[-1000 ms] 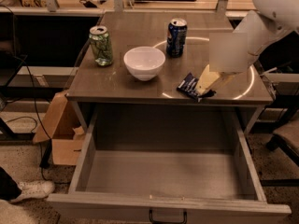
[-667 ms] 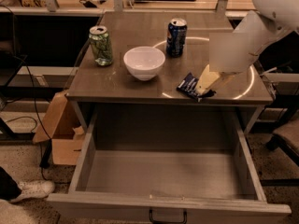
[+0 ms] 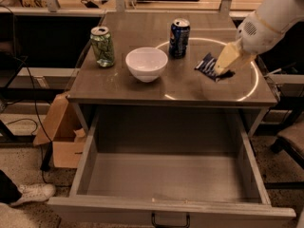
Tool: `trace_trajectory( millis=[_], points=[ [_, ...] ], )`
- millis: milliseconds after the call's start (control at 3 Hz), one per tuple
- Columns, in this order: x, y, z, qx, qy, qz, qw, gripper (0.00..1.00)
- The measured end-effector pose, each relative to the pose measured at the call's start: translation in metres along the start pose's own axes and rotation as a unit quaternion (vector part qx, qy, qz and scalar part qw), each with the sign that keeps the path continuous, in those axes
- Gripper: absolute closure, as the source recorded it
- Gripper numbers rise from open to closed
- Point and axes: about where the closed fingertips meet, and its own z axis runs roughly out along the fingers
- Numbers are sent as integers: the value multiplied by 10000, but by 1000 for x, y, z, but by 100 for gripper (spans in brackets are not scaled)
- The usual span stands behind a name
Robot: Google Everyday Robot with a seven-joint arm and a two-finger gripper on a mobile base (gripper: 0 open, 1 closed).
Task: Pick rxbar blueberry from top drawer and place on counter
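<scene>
1 camera view covers everything. At the upper right of the frame the gripper sits over the right end of the rxbar blueberry. The bar is held above the counter, inside the white arc and just right of the blue soda can. It is well apart from the white bowl and the green can. The claw is pinching the wrapper, not spread clear of it.

The top drawer stands open across the lower half of the frame, with nothing showing on its floor. By my judgement the placing step is in hand and nearly done. The next move calls for a clean release and a straight lift away, without dragging the bar or nudging the soda can.
</scene>
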Motion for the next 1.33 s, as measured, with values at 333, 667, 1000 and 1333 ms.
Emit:
trace_trajectory(
  millis=[333, 667, 1000, 1333],
  points=[
    [-17, -16, -36, 254, -271, 122, 9992, 100],
    [-25, -17, -42, 299, -434, 96, 9986, 100],
    [-25, -13, -23, 51, -295, 159, 9994, 100],
    [-22, -8, 5, -341, -17, 251, 9991, 100]
  ],
)
